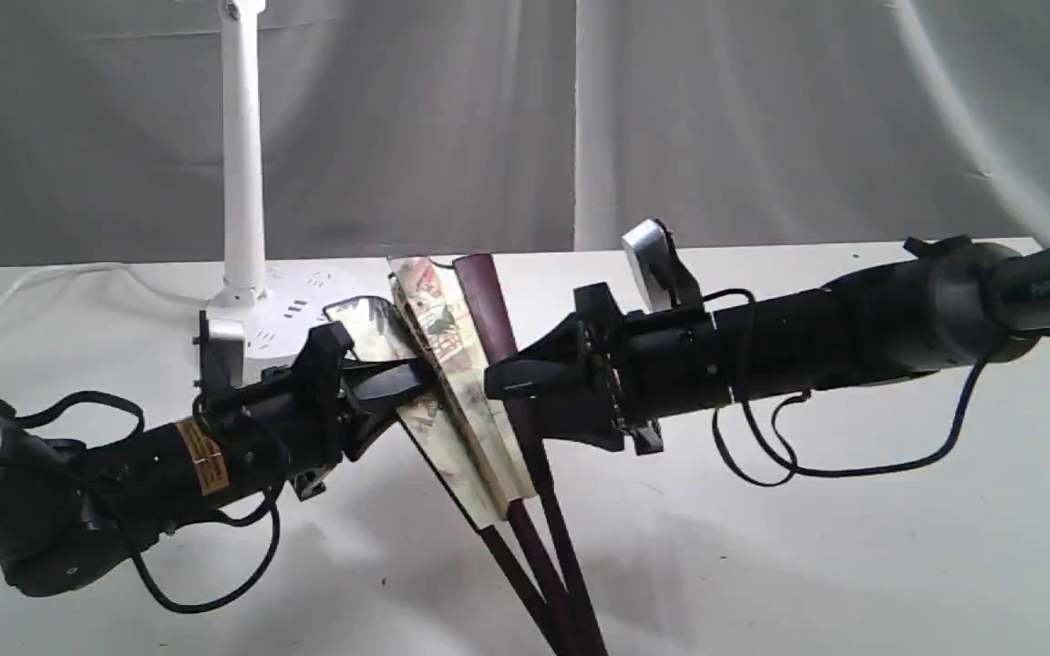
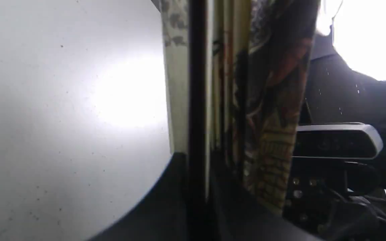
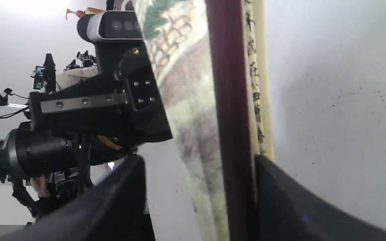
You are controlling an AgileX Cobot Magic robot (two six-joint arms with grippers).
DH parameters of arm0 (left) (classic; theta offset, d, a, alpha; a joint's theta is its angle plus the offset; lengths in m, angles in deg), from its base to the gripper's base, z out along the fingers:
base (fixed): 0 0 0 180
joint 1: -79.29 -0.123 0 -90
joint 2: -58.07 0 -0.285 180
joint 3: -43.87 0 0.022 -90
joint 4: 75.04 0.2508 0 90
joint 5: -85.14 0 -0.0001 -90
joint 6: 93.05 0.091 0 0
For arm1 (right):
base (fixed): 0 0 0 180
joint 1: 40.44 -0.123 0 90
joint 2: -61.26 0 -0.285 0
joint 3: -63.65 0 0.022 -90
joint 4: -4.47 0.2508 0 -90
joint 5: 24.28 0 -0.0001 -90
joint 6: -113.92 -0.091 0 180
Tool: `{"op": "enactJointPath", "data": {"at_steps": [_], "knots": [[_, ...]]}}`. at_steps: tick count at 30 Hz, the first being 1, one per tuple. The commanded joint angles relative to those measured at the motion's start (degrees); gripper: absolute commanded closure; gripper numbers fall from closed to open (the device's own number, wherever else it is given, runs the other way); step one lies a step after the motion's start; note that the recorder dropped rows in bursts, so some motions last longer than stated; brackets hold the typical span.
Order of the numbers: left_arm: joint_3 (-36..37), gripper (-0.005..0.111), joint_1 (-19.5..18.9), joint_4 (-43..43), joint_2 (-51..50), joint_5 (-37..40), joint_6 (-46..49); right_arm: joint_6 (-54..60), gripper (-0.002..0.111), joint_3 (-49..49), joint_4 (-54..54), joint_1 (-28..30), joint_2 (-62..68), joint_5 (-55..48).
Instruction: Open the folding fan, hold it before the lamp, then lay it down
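Fan (image 1: 452, 364) is barely spread and held tilted mid-scene, its ribs running off view toward six o'clock. The left gripper (image 1: 397, 383) is clamped on its nine-o'clock edge. The right gripper (image 1: 499, 375) has its jaws apart around the maroon guard at three o'clock, probably to pull the sides apart. The lamp (image 1: 242, 182) waits at ten o'clock.

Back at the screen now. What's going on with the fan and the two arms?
Both arms are at the folding fan, which is held tilted and only slightly spread, not yet properly open. The left pincer is clamped on its outer pleats. The right pincer straddles the maroon guard with its jaws not closed on it. The lamp stands behind, to the left.
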Motion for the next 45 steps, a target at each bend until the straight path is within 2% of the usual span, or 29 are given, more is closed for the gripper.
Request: {"op": "enactJointPath", "data": {"at_steps": [1,4,11,16,23,26,32,37,45], "knots": [[0.0,0.107,0.2,2.5,-0.1,-0.1,-0.3,1.8,0.05,0.0,2.7,0.1,-0.7,-1.1],[0.0,0.107,0.2,3.4,-0.1,-0.4,-1.4,4.2,0.046,-0.3,2.6,0.8,-0.7,-1.1],[-0.1,0.107,-0.8,6.1,-0.1,-2.1,-4.8,11.1,0.046,-0.3,4.3,3.3,-0.7,-1.1],[-0.8,0.107,-1.3,11.5,-0.1,-2.7,-8.4,18.0,0.046,-0.3,4.2,3.4,-0.7,-1.1],[-4.1,0.107,-1.3,16.2,-0.1,-4.0,-10.7,18.5,0.046,-0.3,0.8,3.9,-0.7,1.5],[-4.1,0.107,-1.4,16.7,-0.1,-4.0,-11.3,18.5,0.046,-0.3,-0.2,6.0,-0.7,5.9],[-4.1,0.107,-1.4,15.7,-0.1,-4.0,-11.3,18.5,0.045,-0.3,-0.4,10.1,-0.7,3.8],[-4.1,0.107,-1.4,16.0,-0.1,-4.0,-13.2,18.7,0.039,-0.3,1.9,9.0,-0.7,-1.1],[-4.1,0.107,-1.4,17.3,0.1,-4.0,-17.5,20.3,0.028,-0.3,1.8,7.9,-0.7,-1.1]]}}
